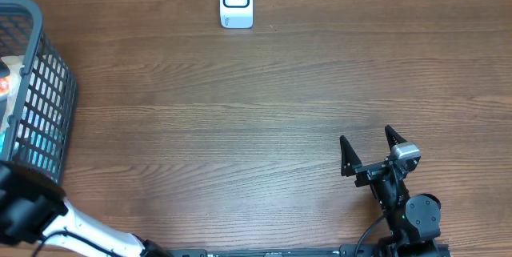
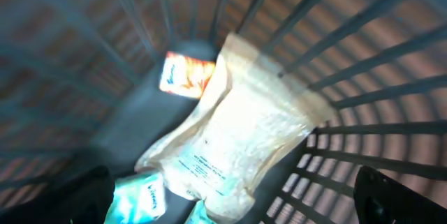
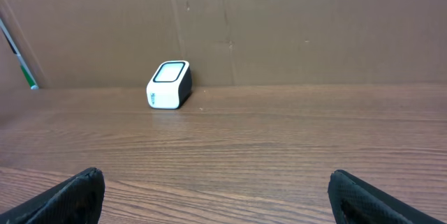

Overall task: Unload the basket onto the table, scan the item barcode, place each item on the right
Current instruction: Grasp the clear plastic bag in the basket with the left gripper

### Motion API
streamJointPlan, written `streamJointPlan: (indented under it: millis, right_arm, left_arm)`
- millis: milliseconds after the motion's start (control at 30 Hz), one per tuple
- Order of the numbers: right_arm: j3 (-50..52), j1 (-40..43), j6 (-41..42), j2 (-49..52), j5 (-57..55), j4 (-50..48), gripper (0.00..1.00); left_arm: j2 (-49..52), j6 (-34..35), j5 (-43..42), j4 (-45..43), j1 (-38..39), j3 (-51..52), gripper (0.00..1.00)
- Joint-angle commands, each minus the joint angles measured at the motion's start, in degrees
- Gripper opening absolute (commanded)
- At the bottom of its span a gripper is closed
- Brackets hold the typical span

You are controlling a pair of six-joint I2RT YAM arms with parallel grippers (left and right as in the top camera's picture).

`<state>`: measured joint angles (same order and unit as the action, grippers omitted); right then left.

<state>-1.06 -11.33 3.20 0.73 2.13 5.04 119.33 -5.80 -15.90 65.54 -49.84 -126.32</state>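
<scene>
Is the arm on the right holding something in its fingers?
No, its fingers stand wide apart, with nothing between them but the wooden table and the white scanner far behind.

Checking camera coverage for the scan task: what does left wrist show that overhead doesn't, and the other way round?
Left wrist only: a clear view into the basket, holding a pale printed pouch, an orange-and-white packet behind it and teal packets at the bottom edge. The left gripper is wide open over them.
Overhead only: the white scanner at the far edge of the table, and the right gripper, open over bare wood.
Both: the dark basket; overhead catches only part of its contents, through its open top and wall.
</scene>
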Motion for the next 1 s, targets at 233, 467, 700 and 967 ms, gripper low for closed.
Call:
streamJointPlan:
  millis: [233, 467, 700, 967]
  right_arm:
    - [0.6, -0.2, -0.1, -0.6, 0.1, -0.4, 1.0]
    - [0.6, -0.2, -0.1, -0.6, 0.1, -0.4, 1.0]
    - [0.6, -0.2, -0.1, -0.6, 0.1, -0.4, 1.0]
    - [0.6, -0.2, -0.1, -0.6, 0.1, -0.4, 1.0]
  left_arm:
    - [14.5, -11.5, -3.1, 0.5, 2.7, 0.9, 1.0]
    - [18.4, -12.5, 3.5, -0.5, 4.9, 1.0, 1.0]
    - [21.5, -9.1, 12.6, -0.3, 5.0, 1.0, 1.0]
    - [22.3, -8.8, 13.4, -1.1, 4.9, 1.1, 1.0]
